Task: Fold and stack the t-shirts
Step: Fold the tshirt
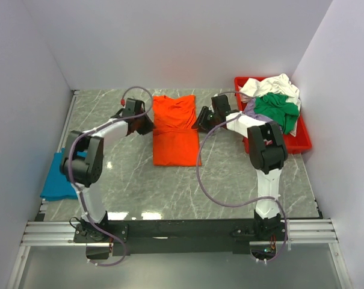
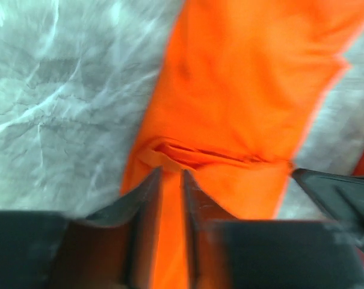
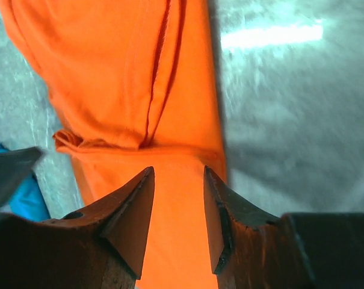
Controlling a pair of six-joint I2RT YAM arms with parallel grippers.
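Currently: orange t-shirt [image 1: 175, 129] lies in the middle of the surface [image 1: 230, 174] as a long strip, with a puckered ridge across it. Left tool [image 2: 171, 174] sits at its left edge, gap narrow, nothing seen pinched. Right tool [image 3: 178, 171] sits at the right edge, part open, empty.

Risks: closing on the top layer alone would peel the fold open; an uneven lift would skew the strip.

Around: teal-blue t-shirt [image 1: 55, 177] at the surface's left edge, well apart. Red tray [image 1: 299, 143] on the right holds heaped t-shirts [image 1: 272, 99], white, green and lavender. Nothing seems to block the fold.
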